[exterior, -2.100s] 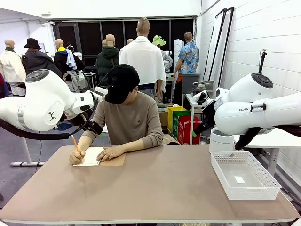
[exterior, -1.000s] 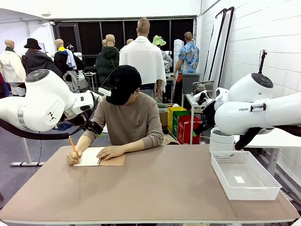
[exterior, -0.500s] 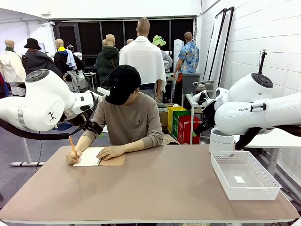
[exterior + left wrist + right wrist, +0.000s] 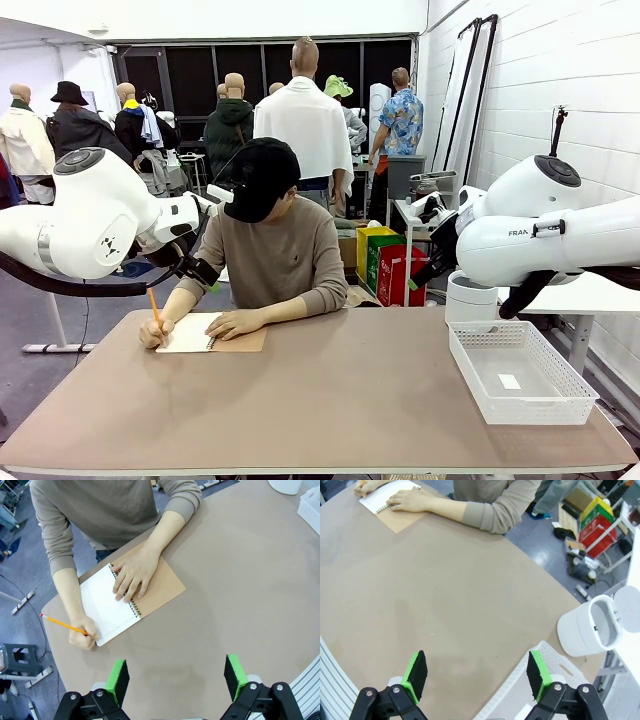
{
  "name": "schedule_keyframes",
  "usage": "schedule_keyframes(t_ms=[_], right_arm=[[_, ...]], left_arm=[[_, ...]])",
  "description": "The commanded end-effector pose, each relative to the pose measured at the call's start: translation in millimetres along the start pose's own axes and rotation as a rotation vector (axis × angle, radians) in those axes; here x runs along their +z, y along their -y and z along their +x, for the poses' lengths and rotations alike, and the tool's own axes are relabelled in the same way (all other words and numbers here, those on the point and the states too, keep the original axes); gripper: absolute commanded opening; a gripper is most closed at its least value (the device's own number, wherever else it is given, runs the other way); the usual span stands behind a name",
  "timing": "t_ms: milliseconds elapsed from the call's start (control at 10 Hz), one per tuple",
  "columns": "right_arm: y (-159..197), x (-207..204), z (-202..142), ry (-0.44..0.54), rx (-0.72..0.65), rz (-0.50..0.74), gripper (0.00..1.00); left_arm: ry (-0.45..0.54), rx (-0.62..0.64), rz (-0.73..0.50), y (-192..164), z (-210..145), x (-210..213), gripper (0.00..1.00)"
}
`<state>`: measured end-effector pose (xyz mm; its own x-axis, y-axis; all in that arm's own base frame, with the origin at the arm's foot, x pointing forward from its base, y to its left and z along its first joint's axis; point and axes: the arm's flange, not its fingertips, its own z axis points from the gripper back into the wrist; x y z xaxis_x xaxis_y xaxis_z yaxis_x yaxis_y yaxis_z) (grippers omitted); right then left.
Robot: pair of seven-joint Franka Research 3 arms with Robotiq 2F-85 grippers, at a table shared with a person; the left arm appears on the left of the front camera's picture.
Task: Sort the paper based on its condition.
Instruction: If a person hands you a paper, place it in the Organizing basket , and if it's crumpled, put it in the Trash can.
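A white basket (image 4: 540, 409) sits on the right side of the table (image 4: 340, 400). Inside it lies one small white scrap (image 4: 509, 381). Just behind the basket stands a round white bin (image 4: 470, 298) with its lid tipped open; I cannot tell what is in it. The white page (image 4: 188, 332) lies flat at the far left of the table, right in front of the person. It is the open sheet of a notebook (image 4: 240, 342) with a brown cover. The page's long side runs along the wire rings, from the person toward the robot, turned a little. One hand (image 4: 155, 333) holds an orange pencil (image 4: 154, 303) on the page, and the other hand (image 4: 235, 323) presses flat on it. The left gripper (image 4: 176, 672) hangs high over bare table on the robot's side of the page with its fingers wide apart, holding nothing. The right gripper (image 4: 476, 667) hangs over bare table near the basket, fingers wide apart too, holding nothing.
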<state>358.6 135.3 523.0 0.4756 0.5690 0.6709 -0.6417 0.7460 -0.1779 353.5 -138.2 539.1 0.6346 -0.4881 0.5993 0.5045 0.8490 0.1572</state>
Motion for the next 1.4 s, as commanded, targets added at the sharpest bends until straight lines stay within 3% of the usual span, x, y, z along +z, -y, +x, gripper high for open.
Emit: schedule_keyframes(t_ms=[0, 1300], right_arm=[[0.2, -0.1, -0.1, 0.0, 0.0, 0.0, 1.0], [0.2, -0.1, -0.1, 0.0, 0.0, 0.0, 1.0]], left_arm=[[0.0, -0.001, 0.0, -0.5, -0.4, 0.0, 1.0], [0.0, -0.001, 0.0, -0.5, -0.4, 0.0, 1.0]])
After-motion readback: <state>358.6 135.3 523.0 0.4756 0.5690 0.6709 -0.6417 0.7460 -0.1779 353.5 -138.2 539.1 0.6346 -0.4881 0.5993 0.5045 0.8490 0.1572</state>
